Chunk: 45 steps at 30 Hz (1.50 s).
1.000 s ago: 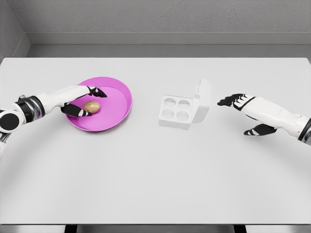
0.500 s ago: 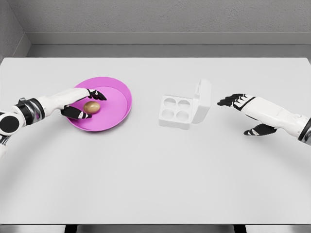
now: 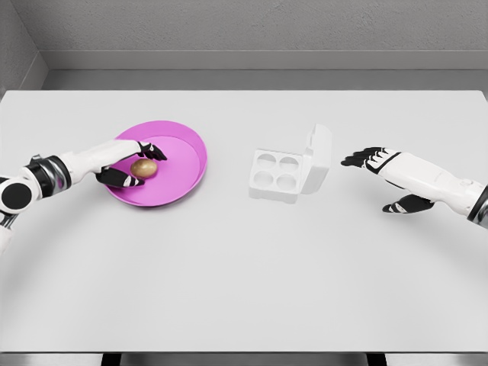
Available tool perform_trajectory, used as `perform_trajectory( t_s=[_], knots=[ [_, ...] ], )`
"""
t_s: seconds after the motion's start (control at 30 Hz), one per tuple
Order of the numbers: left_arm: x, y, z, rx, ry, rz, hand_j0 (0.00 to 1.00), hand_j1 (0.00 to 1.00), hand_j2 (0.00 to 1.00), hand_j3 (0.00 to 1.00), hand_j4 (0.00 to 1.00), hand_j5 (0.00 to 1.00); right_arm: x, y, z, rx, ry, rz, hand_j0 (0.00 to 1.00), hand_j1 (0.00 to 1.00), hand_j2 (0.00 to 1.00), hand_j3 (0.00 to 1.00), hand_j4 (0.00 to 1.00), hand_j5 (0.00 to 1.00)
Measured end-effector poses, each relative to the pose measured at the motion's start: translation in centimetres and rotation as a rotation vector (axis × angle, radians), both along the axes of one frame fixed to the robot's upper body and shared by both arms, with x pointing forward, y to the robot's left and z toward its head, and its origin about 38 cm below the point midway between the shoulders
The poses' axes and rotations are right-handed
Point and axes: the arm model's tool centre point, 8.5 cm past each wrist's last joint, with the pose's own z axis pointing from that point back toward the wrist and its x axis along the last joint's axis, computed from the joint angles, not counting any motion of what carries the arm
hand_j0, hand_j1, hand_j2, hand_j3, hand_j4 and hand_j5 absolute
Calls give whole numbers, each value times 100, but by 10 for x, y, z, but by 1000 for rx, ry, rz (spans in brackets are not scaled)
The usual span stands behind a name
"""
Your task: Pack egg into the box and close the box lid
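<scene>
1. Egg (image 3: pixel 143 167) sat in your pink plate (image 3: pixel 187 171), left of the plate's middle, brown and lying on its side.
2. Your left hand (image 3: pixel 126 162) bracketed it: fingers (image 3: pixel 152 149) arched over the top, thumb below, not clamped, and whether they touched the shell you couldn't tell.
3. Your white box (image 3: pixel 277 174) waited well to the right of the plate, lid (image 3: pixel 318 158) standing open on its right side, all four cups vacant.
4. Your right hand (image 3: pixel 385 179) hovered right of the box, apart from it, fingers spread toward the lid, gripping nothing.
5. Everything rested on the pale table (image 3: pixel 244 290).
</scene>
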Motion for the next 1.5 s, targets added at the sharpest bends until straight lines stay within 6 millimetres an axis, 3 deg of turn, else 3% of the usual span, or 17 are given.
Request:
perform_trajectory(
  t_s=[0.33,0.47,0.83,1.1,1.5],
  knots=[
    [0,1,-3,1,7,4,64,64,64,64,64,64,0,0,0,0,0,0,100,100,100,100,100,100],
    [0,1,-3,0,7,2,51,51,51,51,51,51,0,0,0,1,0,1,100,100,100,100,100,100],
    [-3,1,-5,-4,13,1,55,55,55,55,55,55,0,0,0,2,1,1,100,100,100,100,100,100],
    [-2,3,-2,0,5,2,39,39,39,39,39,39,0,0,0,2,0,0,100,100,100,100,100,100],
    [0,5,15,-28,-39,6,37,37,37,37,37,37,0,0,0,1,2,0,100,100,100,100,100,100]
  ],
)
